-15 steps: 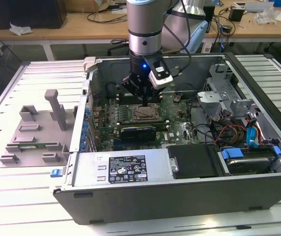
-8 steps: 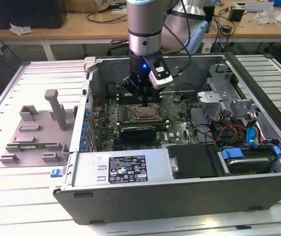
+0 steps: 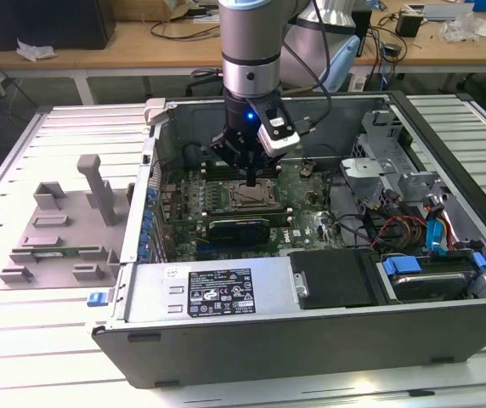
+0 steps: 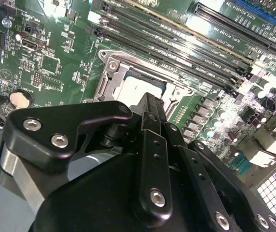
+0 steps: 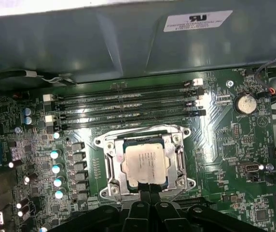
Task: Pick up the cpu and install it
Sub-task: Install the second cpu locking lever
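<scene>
A: Where does the cpu [image 5: 145, 162] sit?

B: In the first wrist view it lies flat inside the metal socket frame [image 5: 110, 159] on the motherboard [image 5: 234, 145], its silvery top facing up, just beside the memory slots [image 5: 123, 104]. The second wrist view shows a corner of it past the black linkage.

A: And the gripper [image 3: 251, 177]?

B: In the exterior view it hangs straight down over the socket inside the open computer case [image 3: 328, 340]. The fingers [image 5: 150, 188] look drawn close together, their tips above the chip. They neither pinch the chip nor touch it yet.

A: So what does good work look like here?

B: As a judgement: the chip should lie level and square in the frame, with no corner riding on the rim. Any release should be gentle and vertical, no sideways drag, since the contacts underneath would bend easily. The grey fixture tray [image 3: 56, 238] stands outside the case, close beside it
</scene>
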Available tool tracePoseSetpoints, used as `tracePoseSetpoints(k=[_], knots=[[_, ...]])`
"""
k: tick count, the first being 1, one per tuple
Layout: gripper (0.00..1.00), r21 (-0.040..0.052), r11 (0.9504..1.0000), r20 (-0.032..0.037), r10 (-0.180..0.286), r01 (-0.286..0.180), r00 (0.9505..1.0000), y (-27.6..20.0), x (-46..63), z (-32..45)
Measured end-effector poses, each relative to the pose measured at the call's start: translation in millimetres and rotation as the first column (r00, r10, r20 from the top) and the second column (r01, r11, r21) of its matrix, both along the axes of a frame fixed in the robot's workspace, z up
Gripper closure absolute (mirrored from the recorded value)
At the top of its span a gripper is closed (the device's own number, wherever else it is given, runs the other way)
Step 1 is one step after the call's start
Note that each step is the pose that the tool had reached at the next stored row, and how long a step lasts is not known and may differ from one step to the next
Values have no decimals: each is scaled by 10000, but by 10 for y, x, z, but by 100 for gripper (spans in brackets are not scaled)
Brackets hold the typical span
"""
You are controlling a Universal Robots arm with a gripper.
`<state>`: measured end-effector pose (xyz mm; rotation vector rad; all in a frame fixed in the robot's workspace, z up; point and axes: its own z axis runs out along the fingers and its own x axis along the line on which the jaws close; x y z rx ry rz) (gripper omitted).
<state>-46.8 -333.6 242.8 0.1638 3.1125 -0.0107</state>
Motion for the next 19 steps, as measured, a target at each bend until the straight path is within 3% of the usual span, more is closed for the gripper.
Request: tracePoseSetpoints(k=[13,19], knots=[[89,0,10000,0,1,-1,10000,-152,0,0],[89,-1,10000,0,-1,1,10000,-293,-4,-2]])
